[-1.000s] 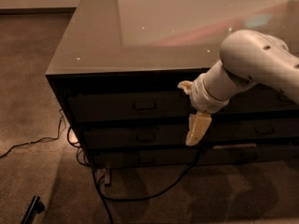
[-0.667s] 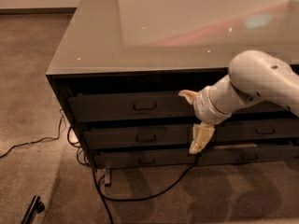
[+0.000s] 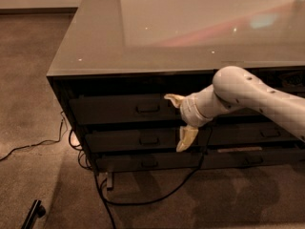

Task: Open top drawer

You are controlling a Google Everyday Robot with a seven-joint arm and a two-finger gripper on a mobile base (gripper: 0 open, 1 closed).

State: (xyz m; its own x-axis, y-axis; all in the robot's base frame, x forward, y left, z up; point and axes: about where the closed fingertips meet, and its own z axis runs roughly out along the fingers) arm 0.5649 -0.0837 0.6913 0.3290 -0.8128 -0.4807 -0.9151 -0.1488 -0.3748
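While bare floor surrounds the glossy cabinet top (image 3: 190, 27), the claw (image 3: 174, 122) gapes wide before the top drawer (image 3: 109, 109).

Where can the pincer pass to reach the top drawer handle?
The top drawer front is bare from its handle to the left corner of the cabinet, and in the gap before the open pincer. Cables crowd the floor below.
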